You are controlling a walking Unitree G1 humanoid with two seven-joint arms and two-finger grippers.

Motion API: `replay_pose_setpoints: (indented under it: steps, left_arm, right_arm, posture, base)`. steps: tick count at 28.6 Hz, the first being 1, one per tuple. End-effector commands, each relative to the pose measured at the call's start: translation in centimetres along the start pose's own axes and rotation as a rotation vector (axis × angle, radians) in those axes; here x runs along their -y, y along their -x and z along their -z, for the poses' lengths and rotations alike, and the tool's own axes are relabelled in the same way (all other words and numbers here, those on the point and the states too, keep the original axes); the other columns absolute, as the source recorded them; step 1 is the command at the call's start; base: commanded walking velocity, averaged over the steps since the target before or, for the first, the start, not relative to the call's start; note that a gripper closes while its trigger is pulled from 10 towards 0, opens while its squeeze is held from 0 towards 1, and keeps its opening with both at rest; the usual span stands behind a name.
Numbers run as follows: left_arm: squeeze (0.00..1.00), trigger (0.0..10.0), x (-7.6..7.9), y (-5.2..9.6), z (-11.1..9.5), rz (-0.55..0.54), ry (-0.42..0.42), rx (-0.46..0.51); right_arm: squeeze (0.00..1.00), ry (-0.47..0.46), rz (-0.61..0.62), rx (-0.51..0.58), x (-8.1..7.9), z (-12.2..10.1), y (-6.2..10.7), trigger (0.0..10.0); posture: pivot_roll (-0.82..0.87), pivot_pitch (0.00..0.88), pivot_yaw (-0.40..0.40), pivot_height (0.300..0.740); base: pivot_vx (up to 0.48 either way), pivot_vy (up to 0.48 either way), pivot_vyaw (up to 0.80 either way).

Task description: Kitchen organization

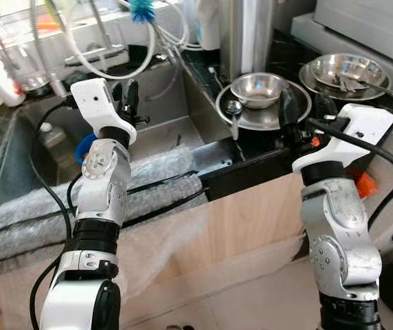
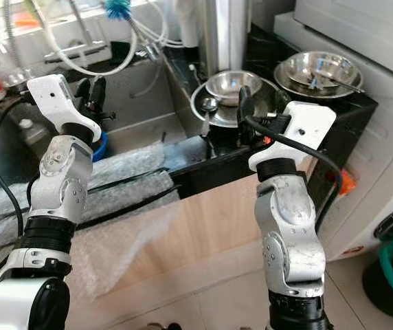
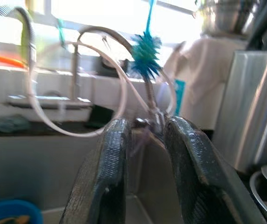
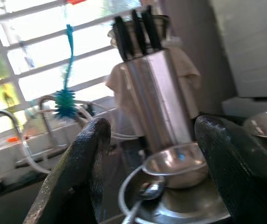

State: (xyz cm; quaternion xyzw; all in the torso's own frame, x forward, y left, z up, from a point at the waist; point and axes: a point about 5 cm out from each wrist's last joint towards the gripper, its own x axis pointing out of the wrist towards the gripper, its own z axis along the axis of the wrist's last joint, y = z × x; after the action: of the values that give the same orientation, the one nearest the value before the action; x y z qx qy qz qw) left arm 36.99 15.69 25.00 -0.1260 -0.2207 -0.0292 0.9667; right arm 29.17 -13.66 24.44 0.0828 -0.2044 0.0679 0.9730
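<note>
Right gripper (image 4: 152, 172), fingers spread wide and empty, sits nearer than the left: we note the small steel bowl (image 4: 178, 164) straight ahead, spoon (image 4: 145, 193) handle pointing back toward it.

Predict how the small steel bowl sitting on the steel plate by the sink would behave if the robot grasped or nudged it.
The small steel bowl looks thin, polished metal, so probably light, stiff and slippery to pinch. It rests loose on the smooth steel plate, so a nudge would likely slide it. The spoon beside it may clatter off. The right end effector hovers open nearby.
</note>
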Motion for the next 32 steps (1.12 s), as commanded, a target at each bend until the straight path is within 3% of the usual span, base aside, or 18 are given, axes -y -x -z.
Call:
replay_pose_setpoints:
  steps: [1,10,32]
  left_arm:
    - [0.0,10.0,-0.4,-0.15,-0.43,-0.015,-0.013,0.018]
    - [0.0,10.0,-0.67,0.01,0.2,-0.031,-0.007,-0.006]
    - [0.0,10.0,-0.8,0.03,0.11,-0.033,-0.013,-0.001]
  right_arm:
    - [0.0,-0.001,-0.019,-0.006,-0.34,-0.01,0.09,10.0]
    - [0.0,-0.016,-0.011,-0.013,-0.22,0.07,0.11,10.0]
    - [0.0,0.033,-0.054,-0.015,-0.63,0.11,0.18,10.0]
  posture:
    - [-0.05,0.105,0.13,0.74]
    - [-0.06,0.106,0.132,0.74]
    - [-0.05,0.107,0.128,0.74]
  base:
    - [0.0,0.0,0.0]
    - [0.028,0.0,0.0]
    - [0.402,0.0,0.0]
